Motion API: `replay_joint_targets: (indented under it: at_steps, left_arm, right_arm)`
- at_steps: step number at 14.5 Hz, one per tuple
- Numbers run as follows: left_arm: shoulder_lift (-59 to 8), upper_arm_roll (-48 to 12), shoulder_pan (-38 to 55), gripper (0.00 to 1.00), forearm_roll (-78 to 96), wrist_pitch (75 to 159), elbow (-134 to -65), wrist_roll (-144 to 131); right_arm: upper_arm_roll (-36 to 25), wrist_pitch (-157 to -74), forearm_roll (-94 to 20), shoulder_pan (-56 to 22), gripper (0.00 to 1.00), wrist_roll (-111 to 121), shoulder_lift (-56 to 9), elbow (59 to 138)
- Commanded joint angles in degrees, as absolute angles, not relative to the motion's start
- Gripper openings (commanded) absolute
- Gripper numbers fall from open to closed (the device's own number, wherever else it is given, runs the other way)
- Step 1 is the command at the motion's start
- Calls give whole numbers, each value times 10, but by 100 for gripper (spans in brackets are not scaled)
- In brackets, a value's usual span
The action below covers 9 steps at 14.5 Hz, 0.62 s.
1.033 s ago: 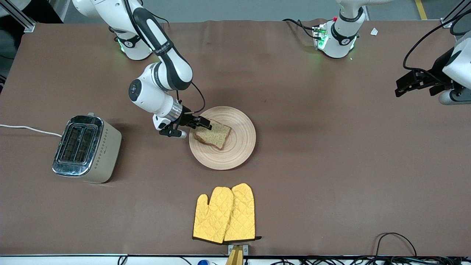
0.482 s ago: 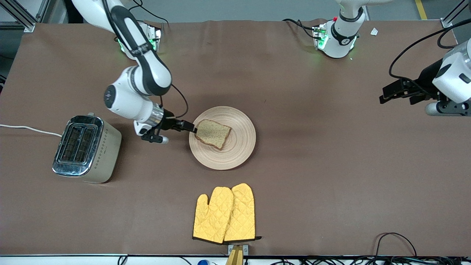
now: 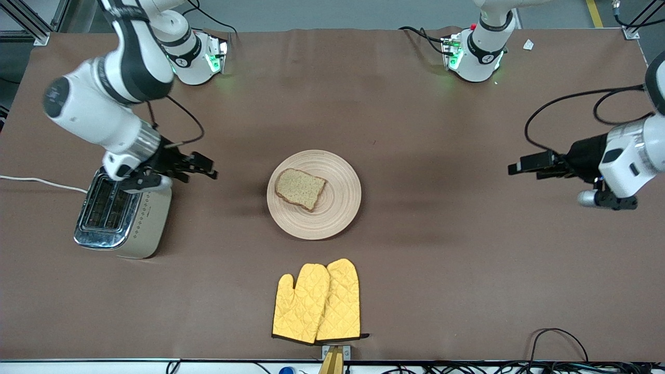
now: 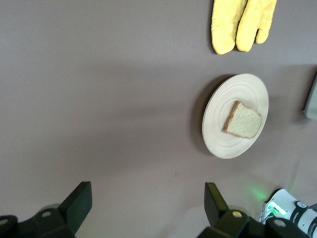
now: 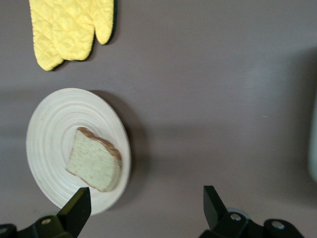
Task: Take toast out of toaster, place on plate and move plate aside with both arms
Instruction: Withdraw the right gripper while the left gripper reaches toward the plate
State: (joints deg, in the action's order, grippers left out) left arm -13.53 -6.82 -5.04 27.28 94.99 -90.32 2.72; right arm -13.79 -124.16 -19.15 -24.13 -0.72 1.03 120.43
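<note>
The right gripper (image 3: 205, 165) has pulled off the plate (image 3: 340, 208) and now hangs spread and empty beside the toaster (image 3: 122, 210). The toast (image 3: 300, 187) lies flat on the plate, unmoved. The left gripper (image 3: 521, 167), fingers parted, has drifted inward. Any lettering on the arms is probably too small to read.

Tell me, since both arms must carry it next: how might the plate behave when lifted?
The plate looks like rigid wood, so it probably won't flex. Its low rim offers little grip, so fingers may slip. The toast lies loose on it and could slide if it tilts.
</note>
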Motion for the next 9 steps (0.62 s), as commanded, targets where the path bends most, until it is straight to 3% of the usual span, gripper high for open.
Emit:
replay_joint_targets:
  at_steps: [1,4,7,9]
  left_arm:
    - [-148,-77,-39,100,316,1004,-942,47]
    - [-215,-92,-37,100,383,1027,-941,96]
    - [-276,-100,-31,100,456,1043,-941,137]
    - [-313,-122,-29,100,502,1070,-942,175]
  right_arm:
    - [-132,-1118,-101,-192,100,-9,29,1124]
    - [-133,-990,-34,-165,100,-5,43,1055]
    - [-132,-982,31,-128,100,-4,70,1045]
    - [-132,-974,56,-119,100,-2,64,982]
